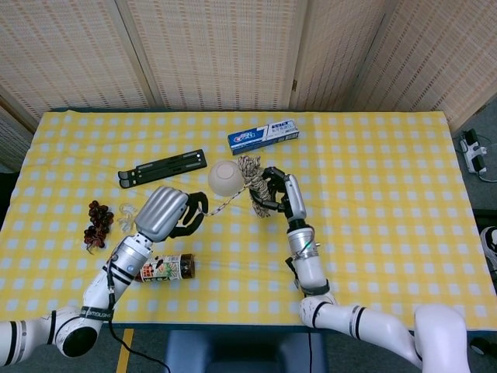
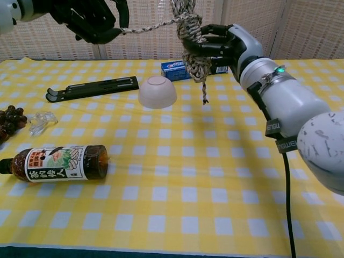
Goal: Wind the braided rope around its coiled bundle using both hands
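Holding the coiled bundle (image 2: 192,33) aloft over the table's (image 1: 388,194) far middle, the right hand (image 2: 223,45) clamps it while the left hand (image 2: 91,19) pinches the braided rope (image 2: 150,27) taut, ready for winding

- Braided rope (image 2: 191,32): rough woven fibre, speckled black and white, matt.
- Left hand (image 1: 165,214): back shell smooth silver with a satin sheen; fingers (image 2: 94,21) dark and matt.
- Right hand (image 2: 228,45): same silver shell, dark matt fingers.
- Tablecloth (image 1: 373,179): yellow-and-white checked cloth, matt.
- Bowl (image 2: 157,91): smooth, pale, slightly glossy.
- Bottle (image 2: 54,163): glossy clear plastic with a printed label.
- Box (image 1: 263,136): printed card, light sheen.
- Folding stand (image 1: 161,168): black, matt.
- Screen panels (image 1: 210,50) at the top of the frame: woven, rough texture.
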You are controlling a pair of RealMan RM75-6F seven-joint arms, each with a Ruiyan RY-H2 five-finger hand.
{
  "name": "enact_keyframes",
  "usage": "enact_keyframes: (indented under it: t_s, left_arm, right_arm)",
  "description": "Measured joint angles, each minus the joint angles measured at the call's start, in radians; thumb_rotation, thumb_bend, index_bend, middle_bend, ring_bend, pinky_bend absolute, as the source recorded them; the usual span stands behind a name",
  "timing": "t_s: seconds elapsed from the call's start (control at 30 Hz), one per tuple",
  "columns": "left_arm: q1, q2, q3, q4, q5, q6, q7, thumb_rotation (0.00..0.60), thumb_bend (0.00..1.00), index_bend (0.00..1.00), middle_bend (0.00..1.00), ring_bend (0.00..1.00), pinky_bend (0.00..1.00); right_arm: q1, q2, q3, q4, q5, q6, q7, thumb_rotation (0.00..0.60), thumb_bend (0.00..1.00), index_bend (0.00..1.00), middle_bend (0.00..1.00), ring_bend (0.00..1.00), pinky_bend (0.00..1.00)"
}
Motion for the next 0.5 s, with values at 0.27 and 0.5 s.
enact_keyframes:
  t_s: [0.27, 0.5]
  left_arm:
    - [0.018, 0.006, 0.034, 0.072, -0.018, -0.022, 0.002, 0.6, 0.55, 0.65, 0.85, 0.77, 0.75]
    - [0.029, -0.009, 0.043, 0.19, -0.103, -0.062, -0.022, 0.6, 0.55, 0.66, 0.85, 0.76, 0.75]
  right_arm:
    - [-0.052, 0.052, 0.044, -0.018, -0.045, 0.006, 0.136, 0.6, 0.55, 0.95, 0.75, 0.81, 0.79]
    - [-0.115, 0.155, 0.06, -0.102, -0.083, 0.002, 0.198, 0.6, 0.55, 0.95, 0.76, 0.82, 0.79]
